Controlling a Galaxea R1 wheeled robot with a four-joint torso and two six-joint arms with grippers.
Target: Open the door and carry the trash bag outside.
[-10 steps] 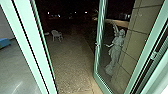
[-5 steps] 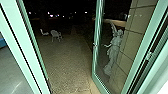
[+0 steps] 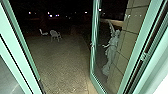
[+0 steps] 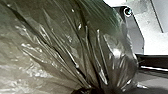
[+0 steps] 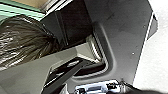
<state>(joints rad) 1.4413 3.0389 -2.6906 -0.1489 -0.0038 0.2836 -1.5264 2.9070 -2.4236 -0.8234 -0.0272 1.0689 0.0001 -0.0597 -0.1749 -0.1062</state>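
In the head view, the glass door (image 3: 93, 57) stands open within its pale green frame (image 3: 136, 47), and through the doorway lies the paved ground (image 3: 60, 55) under a dark sky. Two pale chairs (image 3: 55, 35) are out there, well apart from the door, with small lights (just specks, really) in the darkness beyond. A pale statue (image 3: 112, 52) shows through the glass, upright beside a wall (image 3: 133, 32) of large blocks.

In the left wrist view, the trash bag (image 4: 57, 45) is close to the camera, dark, shiny and see-through in places, its creases drawn together at a gathered part. Whether the left end effector is clenched on it, I cannot tell.

In the right wrist view, the same bag (crinkled and puffed out) appears near a green strip (image 5: 20, 8), its folds narrowing towards dark parts of the robot. The state of the right end effector I cannot tell either.
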